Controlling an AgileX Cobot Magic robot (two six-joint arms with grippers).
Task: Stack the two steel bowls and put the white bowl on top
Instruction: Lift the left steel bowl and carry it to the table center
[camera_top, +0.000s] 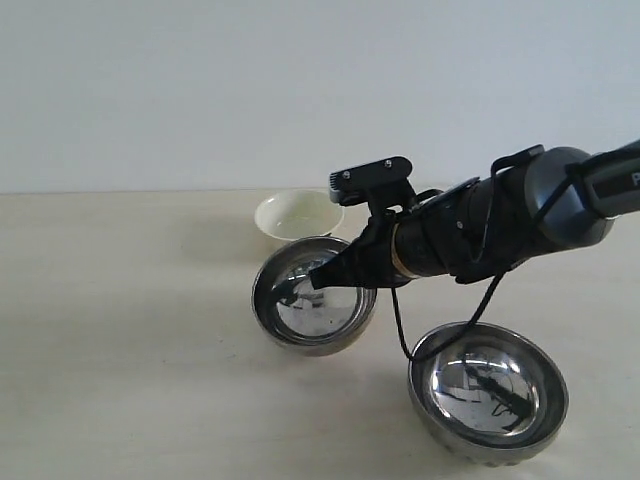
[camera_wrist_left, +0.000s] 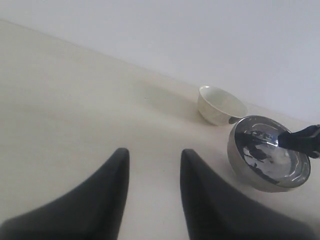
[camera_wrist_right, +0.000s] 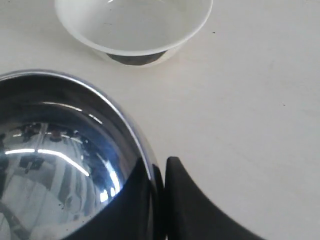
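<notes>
My right gripper (camera_top: 318, 279) is shut on the rim of one steel bowl (camera_top: 300, 312), with one finger inside and one outside (camera_wrist_right: 161, 168). That bowl (camera_wrist_right: 55, 165) is tilted, its open side turned partly sideways (camera_wrist_left: 267, 160). The second steel bowl (camera_top: 488, 390) sits upright on the table at the front right, below the right arm. Just behind the held bowl stands the white bowl (camera_top: 298, 213), empty and upright, with a dark mark on its side (camera_wrist_right: 135, 25). My left gripper (camera_wrist_left: 152, 152) hovers open over bare table, well to the side of the white bowl (camera_wrist_left: 220, 105).
The beige tabletop (camera_top: 120, 330) stretches wide to the left, and a pale wall rises behind it. The right arm's black cable (camera_top: 400, 330) hangs down between the two steel bowls. The left arm does not show in the exterior view.
</notes>
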